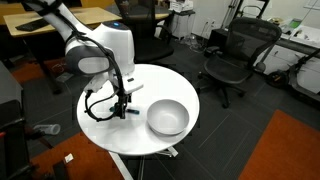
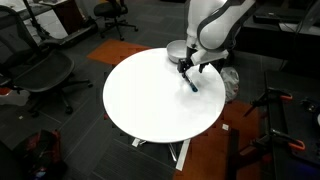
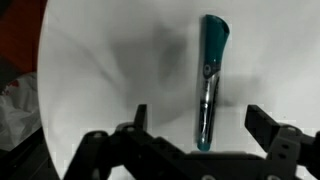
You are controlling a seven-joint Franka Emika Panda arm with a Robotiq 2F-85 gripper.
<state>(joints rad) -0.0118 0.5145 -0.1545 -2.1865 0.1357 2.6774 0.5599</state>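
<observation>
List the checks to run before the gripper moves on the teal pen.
1. Gripper open: ok.
2. Slim teal pen lies between the fingers in the wrist view: ok.
3. Pen flat on the round white table: ok.
4. Grey round bowl stands apart from the pen: ok.
5. Height of gripper above table: a few centimetres.

**Table** (image 1: 150, 85): round, white top on a central stand. Two items lie on it.

1. **Pen** (image 3: 210, 80): teal with a silvery middle. It lies flat on the top, directly under the gripper (image 3: 200, 132). In the wrist view it lines up with the gap between the two fingers, broad end pointing away.
2. **Bowl** (image 1: 167, 118): pale grey and upright. It stands near the gripper to one side, apart from the pen and close to the table's edge.
</observation>
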